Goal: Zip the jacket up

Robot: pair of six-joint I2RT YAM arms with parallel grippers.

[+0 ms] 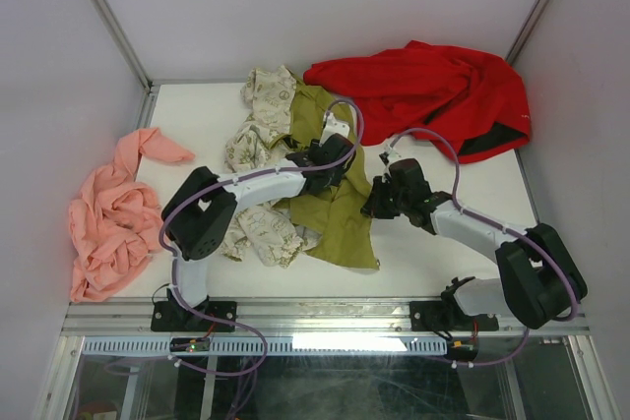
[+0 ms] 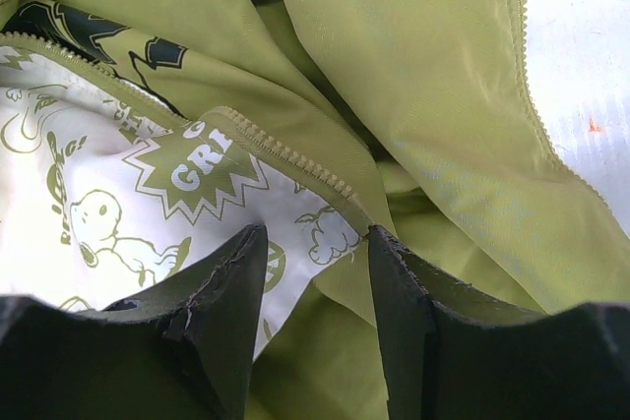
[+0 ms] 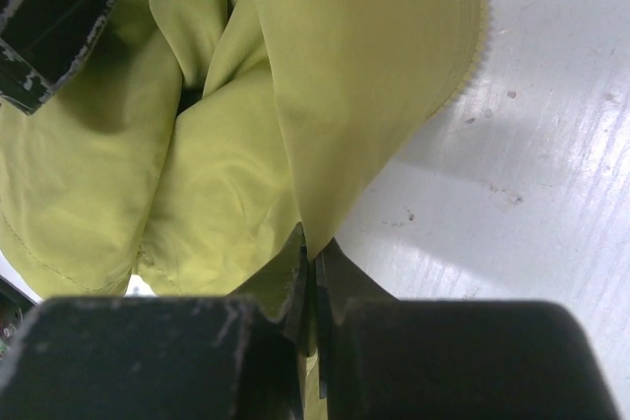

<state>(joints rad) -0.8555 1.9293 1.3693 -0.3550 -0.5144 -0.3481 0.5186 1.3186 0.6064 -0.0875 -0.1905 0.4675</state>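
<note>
We see the jacket [image 1: 340, 221] lying open at the middle of the table [image 1: 197, 130], olive lining up. Our right gripper [image 3: 313, 255] pinches its lining edge, arm reaching in low. Our left gripper [image 2: 310, 243] stands spread, straddling the zipper teeth [image 2: 285, 154].

Side by side at the bench's near edge, the left arm [image 1: 251, 187] and right arm [image 1: 472, 226] pair white links with bulky black joint housings. A pale lilac cable [image 1: 352, 110] loops along each. Black base plates [image 1: 192, 316] anchor them. The jaws' matte black fingers [image 2: 212, 312] show white scuffs along chipped edges.
</note>
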